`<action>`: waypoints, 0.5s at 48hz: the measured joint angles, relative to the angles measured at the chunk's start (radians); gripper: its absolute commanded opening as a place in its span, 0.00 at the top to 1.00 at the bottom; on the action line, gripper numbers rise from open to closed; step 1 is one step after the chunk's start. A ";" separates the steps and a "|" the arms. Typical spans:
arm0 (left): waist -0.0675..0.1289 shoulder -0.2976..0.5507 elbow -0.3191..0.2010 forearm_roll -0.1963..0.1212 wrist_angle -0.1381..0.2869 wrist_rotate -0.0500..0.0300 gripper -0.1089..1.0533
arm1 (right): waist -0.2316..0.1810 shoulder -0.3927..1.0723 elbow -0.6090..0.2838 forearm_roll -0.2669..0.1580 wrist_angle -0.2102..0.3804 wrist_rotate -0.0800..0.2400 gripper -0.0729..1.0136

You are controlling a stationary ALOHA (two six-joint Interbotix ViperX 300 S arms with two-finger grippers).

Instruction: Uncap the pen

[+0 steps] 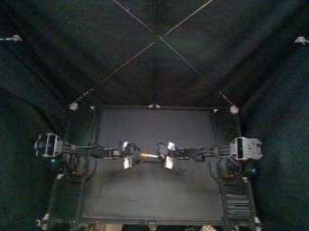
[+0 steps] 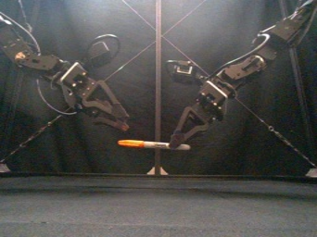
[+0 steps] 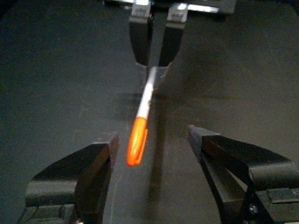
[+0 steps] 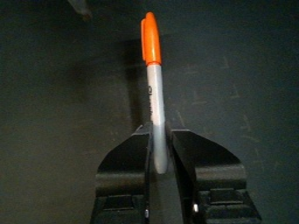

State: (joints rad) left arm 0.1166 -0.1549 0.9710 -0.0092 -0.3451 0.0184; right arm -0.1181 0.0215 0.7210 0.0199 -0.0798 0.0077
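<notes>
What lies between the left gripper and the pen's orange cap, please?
Nothing: the front view shows only air between the open left gripper and the orange cap; the right gripper holds the pen.

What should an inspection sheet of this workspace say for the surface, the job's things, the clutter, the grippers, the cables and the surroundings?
Surface: black table, bare where it shows.
Job's things: one slim grey marker pen, its orange cap on, held level above the table.
Clutter: nothing seen.
Grippers: right gripper shut on the pen's barrel; left gripper open at the cap end, not closed on it.
Cables: nothing seen on the table.
Surroundings: black curtains at the back and sides.
</notes>
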 measured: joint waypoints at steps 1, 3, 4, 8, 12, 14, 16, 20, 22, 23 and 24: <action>0.002 0.009 -0.008 0.002 0.011 0.0000 0.08 | 0.003 0.000 0.000 0.000 0.000 0.000 0.46; 0.003 0.026 -0.025 0.005 0.031 0.0000 0.08 | 0.008 0.000 0.000 0.000 -0.002 0.000 0.46; 0.005 0.035 -0.032 0.008 0.040 0.0015 0.08 | 0.009 0.000 0.000 0.000 0.000 0.000 0.46; 0.006 0.066 -0.055 0.020 0.075 0.0015 0.09 | 0.014 0.000 0.000 0.000 -0.003 0.000 0.46; 0.006 0.089 -0.071 0.031 0.101 0.0015 0.09 | 0.015 0.000 0.000 0.000 -0.003 0.000 0.46; 0.006 0.098 -0.075 0.032 0.109 0.0015 0.09 | 0.017 0.000 0.000 0.000 -0.003 0.000 0.46; 0.006 0.104 -0.078 0.032 0.110 0.0015 0.10 | 0.017 0.000 0.000 0.000 -0.003 0.000 0.46; 0.006 0.107 -0.080 0.034 0.114 0.0015 0.14 | 0.017 0.000 0.000 0.000 -0.005 0.000 0.46; 0.006 0.107 -0.081 0.034 0.114 0.0015 0.16 | 0.017 0.000 0.000 0.000 -0.005 0.000 0.46; 0.006 0.109 -0.081 0.034 0.115 0.0015 0.18 | 0.017 0.000 0.000 0.000 -0.005 0.000 0.46; 0.006 0.107 -0.081 0.034 0.117 0.0015 0.20 | 0.017 0.000 0.000 0.000 -0.005 0.000 0.46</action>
State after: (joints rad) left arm 0.1227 -0.0476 0.8897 0.0245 -0.2286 0.0199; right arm -0.1012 0.0215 0.7210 0.0199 -0.0844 0.0077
